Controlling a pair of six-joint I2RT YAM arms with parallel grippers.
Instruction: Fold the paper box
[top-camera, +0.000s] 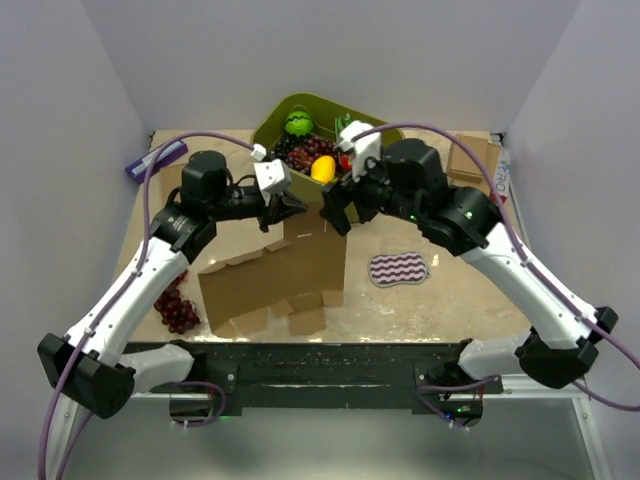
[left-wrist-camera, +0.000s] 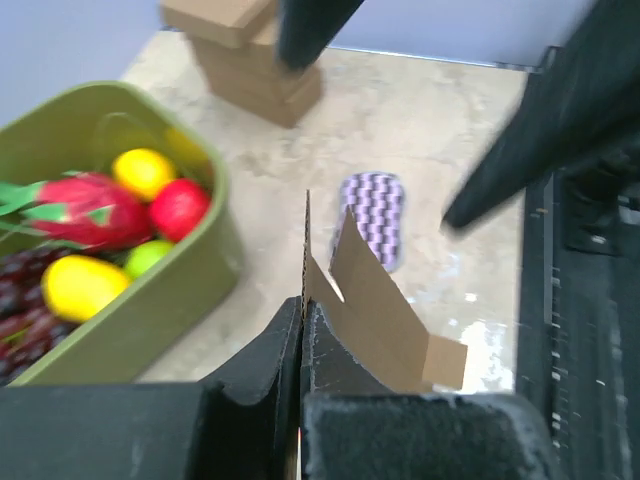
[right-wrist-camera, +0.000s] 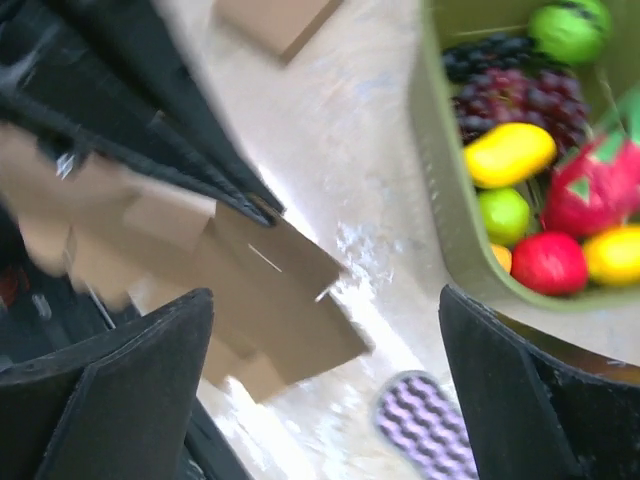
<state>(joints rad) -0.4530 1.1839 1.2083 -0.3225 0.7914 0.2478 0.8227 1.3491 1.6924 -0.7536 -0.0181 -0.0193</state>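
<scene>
The paper box (top-camera: 280, 280) is a flat brown die-cut sheet, raised at its far edge and sloping down toward the arm bases. My left gripper (top-camera: 291, 209) is shut on that far edge. In the left wrist view its fingertips (left-wrist-camera: 302, 312) pinch the thin cardboard, and a flap (left-wrist-camera: 375, 310) stands off to the right. My right gripper (top-camera: 334, 212) hangs just right of the left one, open and holding nothing. In the right wrist view its gripper (right-wrist-camera: 325, 335) spans wide over the sheet (right-wrist-camera: 275, 300) without touching it.
A green basket (top-camera: 268, 125) of toy fruit stands right behind both grippers. Loose grapes (top-camera: 176, 310) lie at the left. A purple wavy pad (top-camera: 398, 268) lies to the right of the sheet. Small brown boxes (top-camera: 470, 160) are stacked at the back right.
</scene>
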